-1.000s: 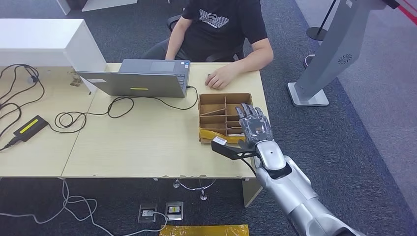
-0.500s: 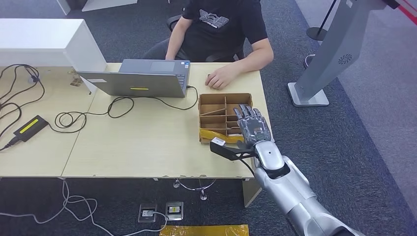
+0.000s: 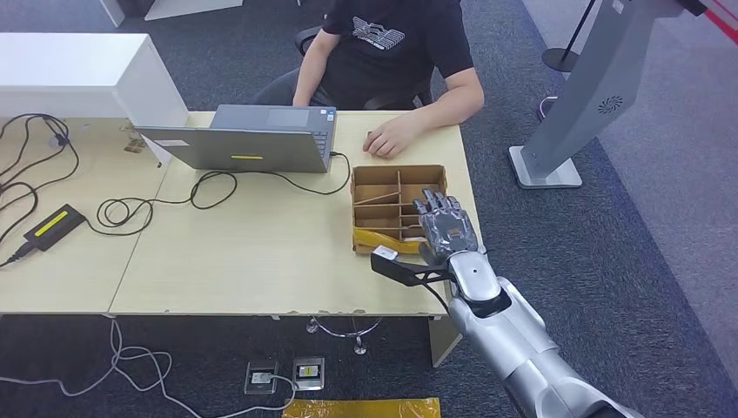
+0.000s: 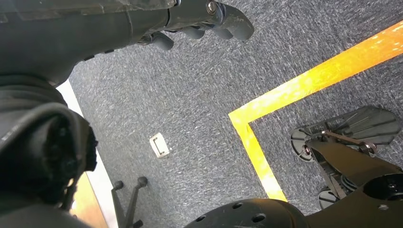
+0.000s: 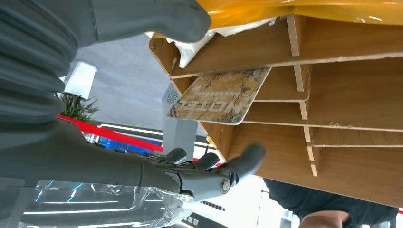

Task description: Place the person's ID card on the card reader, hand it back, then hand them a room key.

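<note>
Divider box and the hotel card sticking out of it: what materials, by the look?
Divider box: looks like brown corrugated cardboard, matte; raw fibrous cut edges and slotted partitions show in the right wrist view. Yellow tape along one side looks glossy.
Hotel card: probably printed plastic or coated card; thin, flat, rounded corners, faint sheen. Cannot tell which.

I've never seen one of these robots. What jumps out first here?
The silver right hand hovers over the divided cardboard box at the desk's right end, fingers apart. In the right wrist view a card printed HOTEL juts from one compartment. A person in a black T-shirt sits behind the desk, beside a grey laptop.
</note>
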`<control>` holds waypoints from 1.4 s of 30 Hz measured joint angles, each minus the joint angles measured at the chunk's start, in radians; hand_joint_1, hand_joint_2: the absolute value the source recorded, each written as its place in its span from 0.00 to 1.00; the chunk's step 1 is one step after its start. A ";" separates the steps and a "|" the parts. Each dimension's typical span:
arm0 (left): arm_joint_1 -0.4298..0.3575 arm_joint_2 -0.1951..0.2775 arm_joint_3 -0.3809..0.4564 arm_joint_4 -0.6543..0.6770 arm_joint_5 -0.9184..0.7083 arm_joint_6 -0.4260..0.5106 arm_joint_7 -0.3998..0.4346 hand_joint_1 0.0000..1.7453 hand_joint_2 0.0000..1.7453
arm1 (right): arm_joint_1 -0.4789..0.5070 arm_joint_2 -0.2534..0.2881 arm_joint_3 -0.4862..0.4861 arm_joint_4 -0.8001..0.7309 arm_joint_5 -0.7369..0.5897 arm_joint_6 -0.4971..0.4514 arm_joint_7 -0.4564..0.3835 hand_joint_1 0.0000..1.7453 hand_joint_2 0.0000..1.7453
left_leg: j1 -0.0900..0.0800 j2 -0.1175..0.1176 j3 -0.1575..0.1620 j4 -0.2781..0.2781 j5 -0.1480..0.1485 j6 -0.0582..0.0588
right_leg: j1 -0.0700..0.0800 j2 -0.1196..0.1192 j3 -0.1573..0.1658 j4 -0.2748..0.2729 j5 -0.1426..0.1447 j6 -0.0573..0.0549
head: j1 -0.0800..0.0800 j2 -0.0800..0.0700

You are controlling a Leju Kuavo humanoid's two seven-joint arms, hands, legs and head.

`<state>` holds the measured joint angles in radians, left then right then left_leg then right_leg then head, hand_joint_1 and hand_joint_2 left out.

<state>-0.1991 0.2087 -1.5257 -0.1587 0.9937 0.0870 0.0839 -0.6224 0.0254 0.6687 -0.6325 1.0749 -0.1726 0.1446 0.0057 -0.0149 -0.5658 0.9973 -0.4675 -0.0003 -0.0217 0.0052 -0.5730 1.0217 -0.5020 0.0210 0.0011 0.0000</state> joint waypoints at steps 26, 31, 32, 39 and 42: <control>0.000 -0.003 -0.001 0.000 0.015 0.001 0.000 0.00 0.00 | -0.006 0.011 -0.003 -0.001 -0.024 0.027 -0.027 1.00 1.00 | 0.000 0.000 0.000 0.000 0.000 0.000 | 0.000 0.000 0.000 0.000 0.000 0.000 | 0.000 0.000; 0.000 -0.003 -0.001 0.000 0.015 0.002 0.000 0.00 0.00 | -0.021 0.009 -0.013 -0.021 -0.031 0.016 -0.030 1.00 1.00 | 0.000 0.000 0.000 0.000 0.000 0.000 | 0.000 0.000 0.000 0.000 0.000 0.000 | 0.000 0.000; 0.000 -0.003 -0.001 0.000 0.014 0.002 0.000 0.00 0.00 | -0.027 0.008 -0.019 -0.029 -0.032 0.012 -0.031 1.00 1.00 | 0.000 0.000 0.000 0.000 0.000 0.000 | 0.000 0.000 0.000 0.000 0.000 0.000 | 0.000 0.000; 0.001 -0.003 -0.001 0.000 -0.010 0.002 -0.006 0.00 0.00 | -0.074 -0.018 -0.075 -0.145 -0.052 0.006 -0.033 1.00 1.00 | 0.000 0.000 0.001 0.000 0.000 0.000 | 0.000 0.001 0.000 0.000 0.000 0.000 | 0.000 0.000; 0.001 -0.002 -0.001 0.000 -0.025 0.002 -0.013 0.00 0.00 | -0.090 -0.038 -0.102 -0.209 -0.057 0.005 -0.035 1.00 1.00 | 0.000 0.000 0.001 0.000 0.000 0.000 | 0.000 0.001 0.000 0.000 0.000 0.000 | 0.000 0.000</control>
<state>-0.1978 0.2064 -1.5263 -0.1587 0.9690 0.0895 0.0705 -0.7126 -0.0130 0.5667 -0.8411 1.0181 -0.1680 0.1101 0.0056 -0.0146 -0.5652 0.9977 -0.4674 -0.0004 -0.0219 0.0065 -0.5730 1.0217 -0.5018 0.0211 0.0012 0.0000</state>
